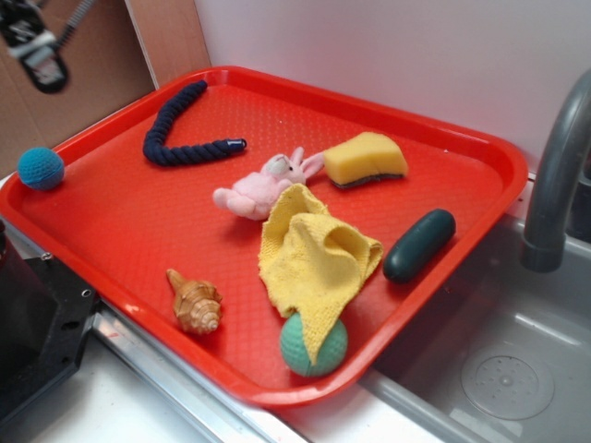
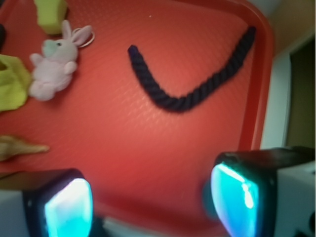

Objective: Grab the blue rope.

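Observation:
The blue rope (image 1: pixel 181 132) is a thick navy twisted rope bent in a curve, lying at the far left of the red tray (image 1: pixel 120 231). Its bound tip points toward the pink bunny. In the wrist view the rope (image 2: pixel 185 98) lies ahead of the fingers, a V shape on the tray. My gripper (image 1: pixel 37 51) hangs high at the top left, above and left of the tray, apart from the rope. In the wrist view the gripper (image 2: pixel 150 202) is open and empty, with its cyan pads (image 2: pixel 234 197) wide apart.
On the tray: a pink bunny (image 1: pixel 259 185), yellow sponge (image 1: pixel 367 159), yellow cloth (image 1: pixel 312 257) over a green ball (image 1: pixel 314 349), dark green capsule (image 1: pixel 420 245), shell (image 1: pixel 196 301). A light blue crocheted ball (image 1: pixel 41 168) sits at the tray's left edge. Faucet (image 1: pixel 559 175) and sink stand at the right.

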### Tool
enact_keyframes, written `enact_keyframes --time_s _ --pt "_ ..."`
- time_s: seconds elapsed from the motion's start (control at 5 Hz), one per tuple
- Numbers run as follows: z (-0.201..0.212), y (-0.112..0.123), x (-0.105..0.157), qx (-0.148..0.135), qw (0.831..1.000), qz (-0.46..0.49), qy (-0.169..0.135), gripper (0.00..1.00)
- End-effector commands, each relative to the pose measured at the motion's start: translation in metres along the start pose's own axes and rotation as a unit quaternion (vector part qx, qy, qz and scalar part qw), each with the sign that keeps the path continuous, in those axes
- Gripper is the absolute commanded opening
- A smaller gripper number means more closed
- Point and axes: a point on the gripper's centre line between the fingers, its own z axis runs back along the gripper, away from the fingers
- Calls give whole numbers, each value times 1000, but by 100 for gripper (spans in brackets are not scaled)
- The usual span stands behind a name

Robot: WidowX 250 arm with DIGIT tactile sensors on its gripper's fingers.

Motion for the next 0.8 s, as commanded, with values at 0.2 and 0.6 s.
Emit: enact_keyframes --time_s 0.2,0.6 --pt "-67 5 47 41 994 -102 23 100" --pt "-110 15 60 36 993 -113 22 100"
